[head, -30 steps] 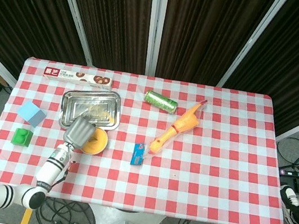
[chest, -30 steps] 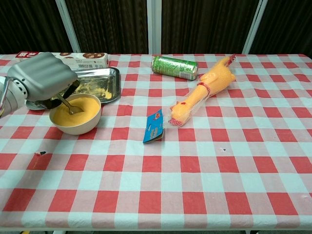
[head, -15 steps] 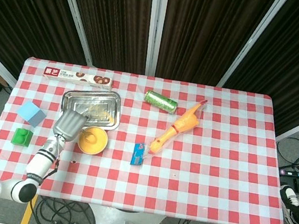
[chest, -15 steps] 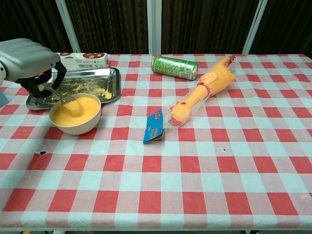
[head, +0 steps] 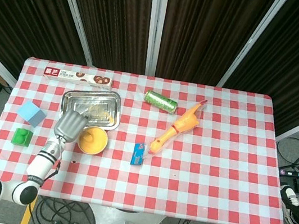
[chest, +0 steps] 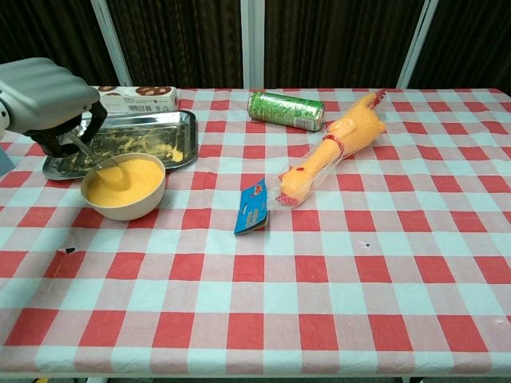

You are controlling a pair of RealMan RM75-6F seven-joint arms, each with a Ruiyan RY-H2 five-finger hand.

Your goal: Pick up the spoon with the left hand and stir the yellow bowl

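Blue block point(head: 31, 112): sat near the tabletop's left edge, with the green block point(head: 22, 137) just at its 6 o'clock.
Left hand point(chest: 49, 100): hung at the yellow bowl's 10 o'clock, fingers curled and clamped on the spoon point(chest: 94, 155) handle.
Spoon: slanted down from the hand toward 4 o'clock, its lower end dipping into the bowl's yellow contents.
Biscuit box point(head: 78, 77): lay along the far edge, at the tray's 11 o'clock.
Metal tray point(chest: 183, 121): rested at the bowl's 12 o'clock, close behind it, with yellowish residue inside.
Yellow bowl point(chest: 124, 191): stood upright on the tabletop point(chest: 335, 263), left of centre, filled with a yellow mixture.
Blue packet point(chest: 252, 207): lay flat at the bowl's 3 o'clock, just beside the rubber chicken's head.
Green can point(chest: 286, 109): lay on its side at the packet's 12 o'clock.
Rubber chicken point(chest: 334, 148): stretched diagonally from the packet toward 1 o'clock.
Right hand: stayed still beyond the tabletop's right edge.
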